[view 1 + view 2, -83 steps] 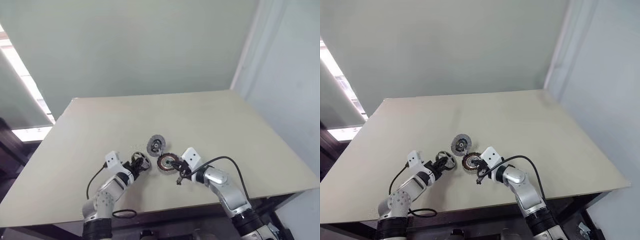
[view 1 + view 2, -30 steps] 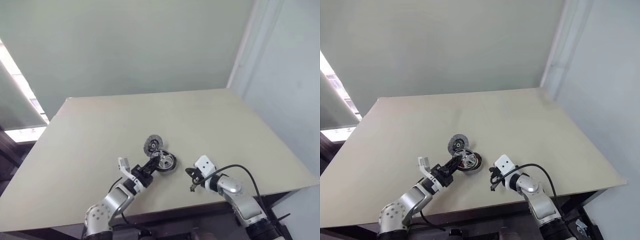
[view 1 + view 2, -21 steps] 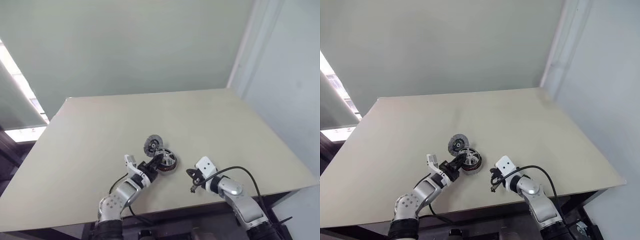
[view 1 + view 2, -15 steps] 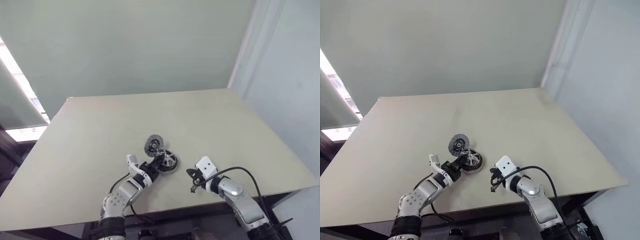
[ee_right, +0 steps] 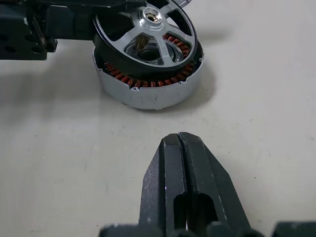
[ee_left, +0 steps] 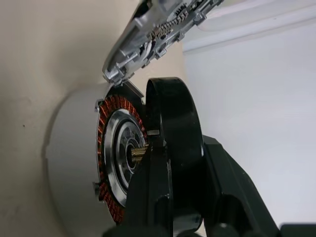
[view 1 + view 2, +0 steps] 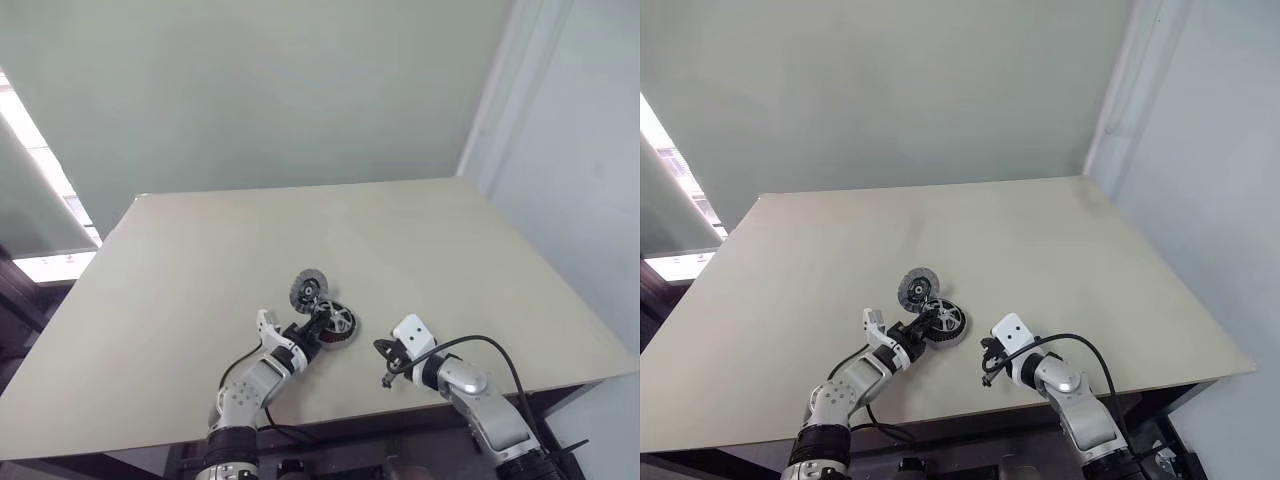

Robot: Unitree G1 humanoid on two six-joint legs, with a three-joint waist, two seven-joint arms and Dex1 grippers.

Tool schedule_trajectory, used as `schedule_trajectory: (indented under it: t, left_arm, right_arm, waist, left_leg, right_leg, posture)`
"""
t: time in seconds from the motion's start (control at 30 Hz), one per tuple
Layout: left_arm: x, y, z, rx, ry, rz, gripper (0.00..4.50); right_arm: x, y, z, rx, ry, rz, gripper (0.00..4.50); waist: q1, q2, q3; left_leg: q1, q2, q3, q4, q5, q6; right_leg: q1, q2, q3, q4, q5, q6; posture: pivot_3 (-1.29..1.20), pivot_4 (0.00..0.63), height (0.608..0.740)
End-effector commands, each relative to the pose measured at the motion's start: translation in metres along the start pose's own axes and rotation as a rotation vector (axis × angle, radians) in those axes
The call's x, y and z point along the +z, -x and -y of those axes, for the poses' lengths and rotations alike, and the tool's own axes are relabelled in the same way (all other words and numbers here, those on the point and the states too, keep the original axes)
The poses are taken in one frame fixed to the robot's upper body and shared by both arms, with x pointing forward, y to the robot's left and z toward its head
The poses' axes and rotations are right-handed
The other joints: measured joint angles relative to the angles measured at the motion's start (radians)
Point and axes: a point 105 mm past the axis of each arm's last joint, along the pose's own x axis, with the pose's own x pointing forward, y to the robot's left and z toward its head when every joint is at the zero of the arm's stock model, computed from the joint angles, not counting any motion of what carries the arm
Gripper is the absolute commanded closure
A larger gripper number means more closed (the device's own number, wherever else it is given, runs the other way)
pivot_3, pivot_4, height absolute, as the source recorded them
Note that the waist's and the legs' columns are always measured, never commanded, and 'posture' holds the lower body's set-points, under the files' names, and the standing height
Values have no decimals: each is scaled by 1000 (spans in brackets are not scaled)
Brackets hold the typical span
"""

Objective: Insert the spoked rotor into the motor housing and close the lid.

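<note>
Entry: spoked rotor (image 5: 148, 34) at motor housing (image 5: 148, 89), mid-worktop (image 7: 200, 260).

My left fingers (image 7: 308, 335) gripped the rotor by its dark rim and held it tilted over the housing, one edge down among the copper windings, the other raised. Whether it had seated I could not quite tell. The lid (image 7: 309, 291) stood tilted open just behind the housing, close beside it. My right fingers (image 5: 180, 163) were pressed together, holding nothing, low over the bare worktop a short way in front of the housing.
</note>
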Motion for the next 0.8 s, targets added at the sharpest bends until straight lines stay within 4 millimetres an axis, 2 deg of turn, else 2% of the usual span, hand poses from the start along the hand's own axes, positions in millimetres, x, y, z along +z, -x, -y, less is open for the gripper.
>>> schedule_trajectory:
  t: [0.03, 0.8]
  left_arm:
    - [0, -5, 1, 12, -19, -8, 4168]
    - [-16, -9, 4, 6, 13, -94, 4168]
  right_arm:
    - [17, 3, 4, -12, 19, 59, 4500]
    - [17, 0, 4, -8, 27, 60, 4500]
  waist:
    - [5, 0, 0]
    - [21, 0, 0]
  left_leg:
    - [0, 0, 0, 0, 0, 0]
    - [0, 0, 0, 1, 0, 0]
  right_leg:
    - [0, 0, 0, 0, 0, 0]
    - [1, 0, 0, 0, 0, 0]
  posture:
    - [0, 0, 740]
    - [0, 0, 740]
